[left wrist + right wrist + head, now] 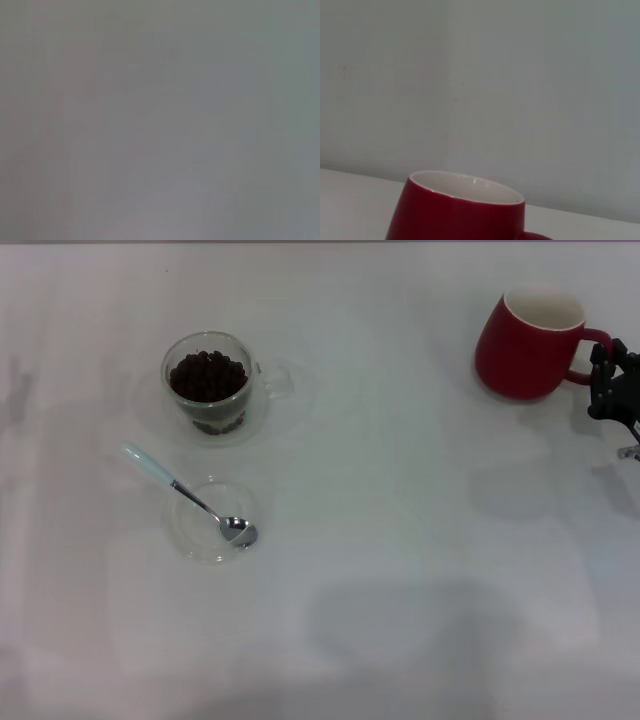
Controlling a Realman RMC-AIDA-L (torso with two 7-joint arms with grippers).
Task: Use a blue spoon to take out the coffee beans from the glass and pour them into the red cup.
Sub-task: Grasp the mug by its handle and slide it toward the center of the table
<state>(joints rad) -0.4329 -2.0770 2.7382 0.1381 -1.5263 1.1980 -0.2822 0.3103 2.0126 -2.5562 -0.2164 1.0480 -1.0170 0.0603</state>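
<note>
The glass (212,390) stands at the back left, full of dark coffee beans (207,375). The blue spoon (188,495) lies in front of it, its silver bowl resting in a flat clear dish (208,522) and its pale handle pointing back left. The red cup (531,345) stands at the back right with its handle toward the right; it also shows in the right wrist view (457,210). My right gripper (612,380) is at the right edge, right by the cup's handle. My left gripper is out of view; the left wrist view shows only blank grey.
A clear saucer (290,400) lies under the glass. The white table (400,570) spreads across the middle and front.
</note>
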